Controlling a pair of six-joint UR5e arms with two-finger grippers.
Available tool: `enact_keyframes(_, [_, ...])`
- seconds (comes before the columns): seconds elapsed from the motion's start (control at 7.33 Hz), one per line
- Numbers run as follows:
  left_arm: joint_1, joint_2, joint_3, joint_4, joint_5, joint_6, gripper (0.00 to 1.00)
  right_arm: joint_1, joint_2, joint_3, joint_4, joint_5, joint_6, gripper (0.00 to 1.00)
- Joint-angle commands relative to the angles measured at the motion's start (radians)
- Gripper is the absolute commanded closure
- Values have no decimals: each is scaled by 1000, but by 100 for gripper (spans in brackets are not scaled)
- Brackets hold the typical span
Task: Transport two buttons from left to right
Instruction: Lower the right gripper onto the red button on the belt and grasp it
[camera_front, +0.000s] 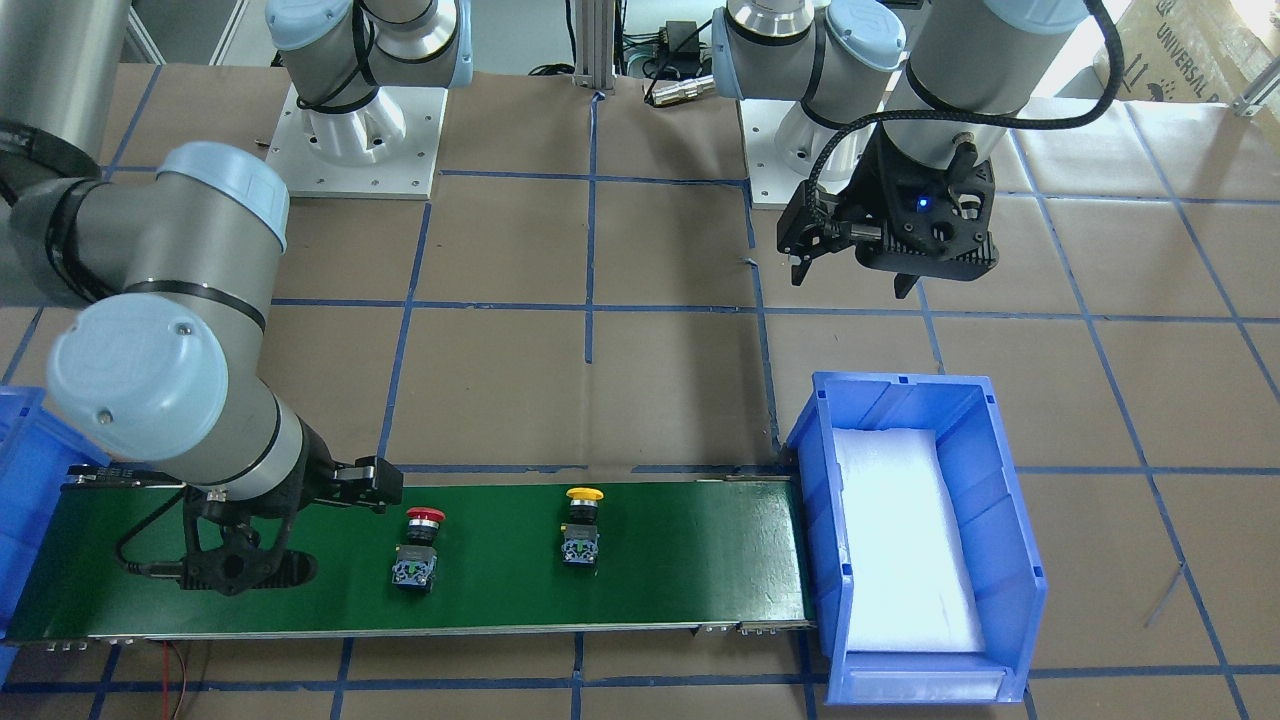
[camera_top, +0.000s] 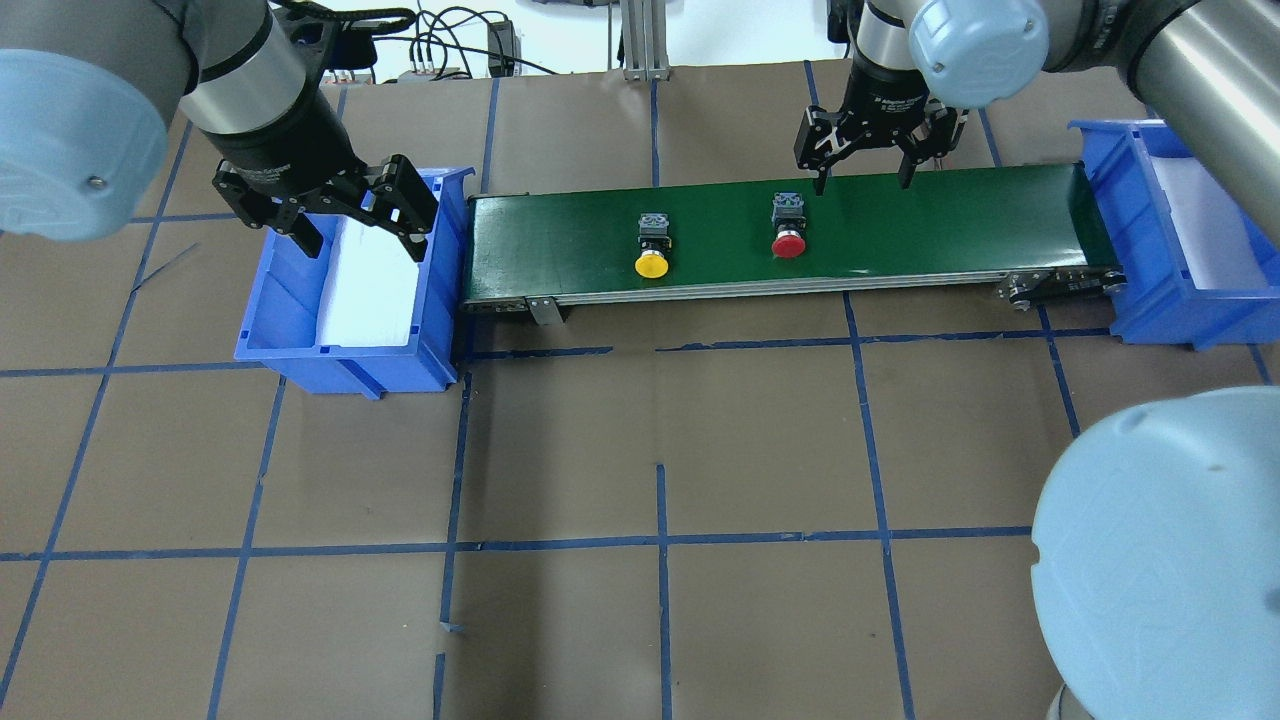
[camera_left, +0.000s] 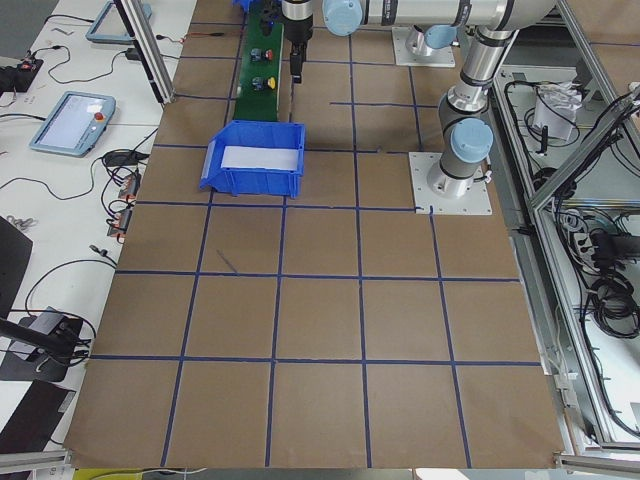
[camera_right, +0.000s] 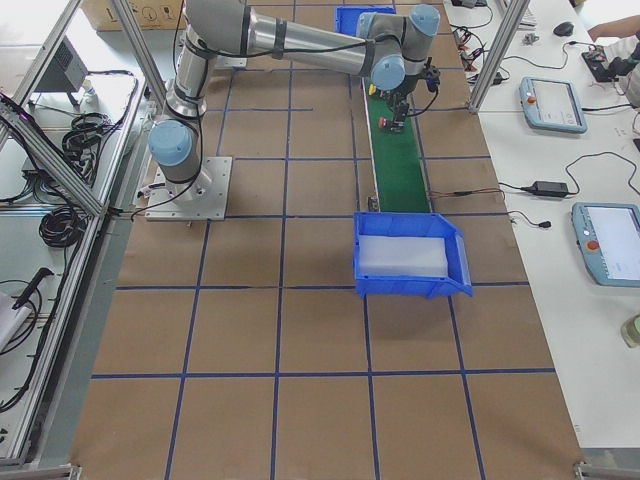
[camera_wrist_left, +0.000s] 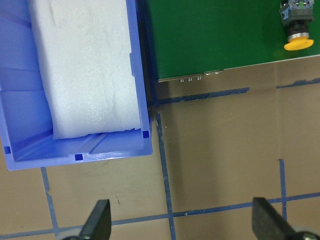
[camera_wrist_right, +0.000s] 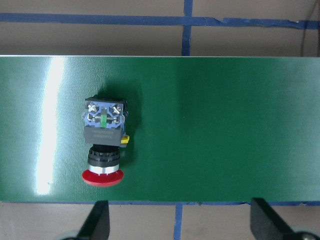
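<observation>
Both the yellow button (camera_top: 653, 245) and the red button (camera_top: 789, 228) are laid on their sides on the green conveyor belt (camera_top: 950, 215). They are well apart from each other, with caps turned toward the robot and contact blocks toward the belt's far edge. The yellow button is placed nearer the left blue bin (camera_top: 345, 360); the red button is found further to the robot's right, about mid-belt.

The right gripper (camera_top: 862, 182) is held over the belt's near side, just beside the red button on its right. Its jaws are spread wide and nothing is gripped. Its fingertips appear to hang clear of the belt, though this cannot be confirmed.

The left gripper (camera_top: 362, 243) is poised above the bare table beside the left blue bin, likewise wide open and empty. A right blue bin (camera_top: 1160, 315) is set at the belt's right end.
</observation>
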Motion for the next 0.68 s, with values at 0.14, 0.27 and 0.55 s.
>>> enact_keyframes(0.14, [2,0,0,-2,0,0,0,16,68,-3,-47,4,3,0])
enact_keyframes(0.27, [0,0,0,-2,0,0,0,17,94,-3,-86,3,6,0])
enact_keyframes(0.55, [0,0,0,-2,0,0,0,17,101,-8,-101,4,26,0])
